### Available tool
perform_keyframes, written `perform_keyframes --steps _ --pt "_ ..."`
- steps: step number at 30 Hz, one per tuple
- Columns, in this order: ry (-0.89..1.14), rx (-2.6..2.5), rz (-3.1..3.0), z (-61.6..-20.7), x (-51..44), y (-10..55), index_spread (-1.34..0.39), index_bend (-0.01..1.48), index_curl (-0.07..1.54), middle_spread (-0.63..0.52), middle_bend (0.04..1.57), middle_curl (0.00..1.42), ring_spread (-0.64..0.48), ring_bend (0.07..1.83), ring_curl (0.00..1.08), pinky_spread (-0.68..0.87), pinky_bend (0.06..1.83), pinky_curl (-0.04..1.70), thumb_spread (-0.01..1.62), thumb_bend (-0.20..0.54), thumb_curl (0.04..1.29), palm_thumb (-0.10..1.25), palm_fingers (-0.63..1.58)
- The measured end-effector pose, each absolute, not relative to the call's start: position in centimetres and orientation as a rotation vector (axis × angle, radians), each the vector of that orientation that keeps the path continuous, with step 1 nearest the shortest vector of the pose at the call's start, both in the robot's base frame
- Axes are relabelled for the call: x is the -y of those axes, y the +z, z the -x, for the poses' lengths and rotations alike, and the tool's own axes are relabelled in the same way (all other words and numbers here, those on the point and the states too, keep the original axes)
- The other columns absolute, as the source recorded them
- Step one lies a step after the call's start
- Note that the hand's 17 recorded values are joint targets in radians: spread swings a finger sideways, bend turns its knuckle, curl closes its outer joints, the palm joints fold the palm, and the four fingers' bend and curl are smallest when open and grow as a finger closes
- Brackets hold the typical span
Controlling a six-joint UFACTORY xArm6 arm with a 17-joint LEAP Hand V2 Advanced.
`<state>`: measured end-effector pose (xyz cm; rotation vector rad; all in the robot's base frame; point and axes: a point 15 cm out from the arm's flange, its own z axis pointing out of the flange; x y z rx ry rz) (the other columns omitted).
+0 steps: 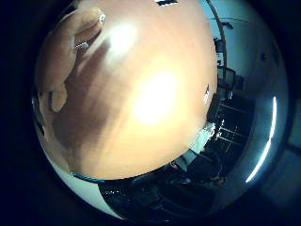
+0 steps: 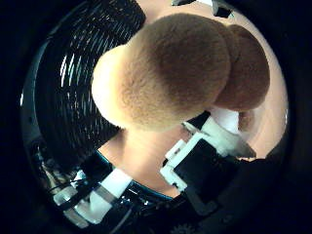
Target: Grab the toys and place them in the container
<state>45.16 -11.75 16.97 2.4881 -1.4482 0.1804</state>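
A brown plush toy (image 2: 170,73) with rounded, fuzzy lobes fills much of the thumb side view, close against my palm. My hand (image 2: 207,161) shows white and black fingers open below the toy, not gripping it. Behind the toy is a black wire-mesh container (image 2: 73,87), its ribbed wall right beside the toy. In the little finger side view part of the same toy (image 1: 59,56) shows at the edge, above the wooden table (image 1: 150,94).
The table's edge (image 1: 89,178) runs below the hand, with a teal strip along it. Beyond it lies a dim room with dark furniture (image 1: 225,141) and a long ceiling light (image 1: 265,146).
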Motion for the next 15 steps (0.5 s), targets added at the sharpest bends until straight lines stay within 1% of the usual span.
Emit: perform_keyframes --steps 2,3,4,5,6,7,8,9,10,12,15 --pt "0.181 1.433 -2.492 -45.2 11.5 17.0 -0.47 0.19 0.3 -0.3 0.42 0.41 -0.25 0.47 0.29 0.26 0.19 0.24 0.98 -0.018 0.33 0.75 0.68" --pt "0.182 1.424 -2.492 -45.2 11.6 17.0 -0.48 0.2 0.31 -0.34 0.47 0.43 -0.32 0.53 0.31 0.18 0.19 0.23 0.97 -0.019 0.34 0.76 0.77" --pt "0.184 1.411 -2.489 -45.1 11.7 17.1 -0.49 0.21 0.32 -0.35 0.49 0.44 -0.36 0.57 0.33 0.11 0.2 0.22 0.98 -0.018 0.34 0.78 0.85" --pt "0.188 1.398 -2.486 -45.1 11.9 17.2 -0.5 0.22 0.33 -0.37 0.53 0.46 -0.39 0.6 0.33 0.02 0.23 0.21 0.97 -0.016 0.34 0.79 1.01" --pt "0.193 1.385 -2.483 -45.1 12.1 17.3 -0.51 0.27 0.36 -0.37 0.58 0.49 -0.41 0.66 0.36 -0.12 0.31 0.23 0.97 -0.015 0.35 0.81 1.18" --pt "0.195 1.374 -2.48 -45.1 12.3 17.4 -0.51 0.33 0.4 -0.37 0.64 0.52 -0.41 0.72 0.4 -0.25 0.39 0.26 0.97 -0.016 0.35 0.82 1.29" --pt "0.189 1.368 -2.474 -45.0 12.4 17.5 -0.5 0.39 0.44 -0.35 0.72 0.55 -0.4 0.77 0.43 -0.35 0.47 0.29 0.97 -0.014 0.36 0.84 1.33" --pt "0.181 1.361 -2.468 -44.8 12.5 17.5 -0.48 0.49 0.49 -0.32 0.8 0.59 -0.38 0.82 0.45 -0.42 0.54 0.31 0.96 -0.016 0.36 0.85 1.38" --pt "0.169 1.357 -2.46 -44.5 12.7 17.7 -0.46 0.58 0.54 -0.29 0.86 0.61 -0.36 0.87 0.48 -0.45 0.62 0.35 0.96 -0.014 0.37 0.87 1.39" --pt "0.142 1.359 -2.439 -43.8 13.2 18.1 -0.41 0.7 0.6 -0.25 0.95 0.64 -0.32 0.97 0.52 -0.48 0.75 0.41 0.96 -0.013 0.38 0.9 1.36" --pt "0.127 1.351 -2.424 -43.3 14.0 20.0 -0.37 0.81 0.68 -0.2 1.09 0.69 -0.28 1.1 0.57 -0.45 0.94 0.51 0.92 -0.011 0.45 0.97 1.26"
